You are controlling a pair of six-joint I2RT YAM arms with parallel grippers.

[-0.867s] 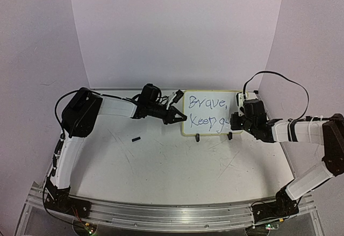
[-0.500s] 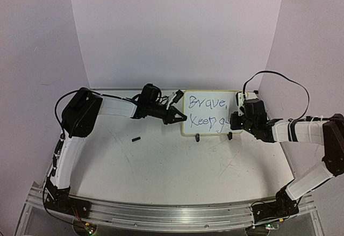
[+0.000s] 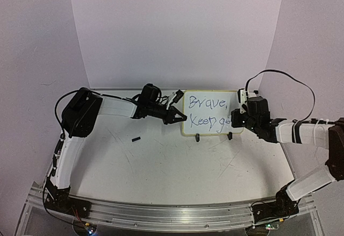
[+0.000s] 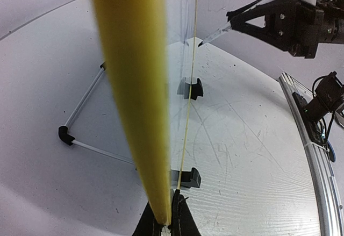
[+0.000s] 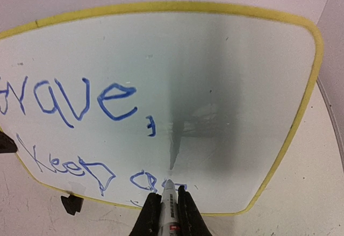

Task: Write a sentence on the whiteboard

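Observation:
The whiteboard stands upright on two black clip feet at the back of the table, with "Brave, Keep go" on it in blue. My left gripper is shut on its left edge; in the left wrist view the yellow rim runs up from between the jaws of that gripper. My right gripper is shut on a marker whose tip touches the board at the end of the lower line, beside the last blue letter. The right wrist view shows this gripper low in front of the board.
A small black cap lies on the scratched tabletop left of the middle. A thin white rod frame with a black corner piece lies behind the board. An aluminium rail runs along the table's near edge.
My right wrist has shifted slightly up and to the right along the board with the marker. The left arm and the board have not moved.

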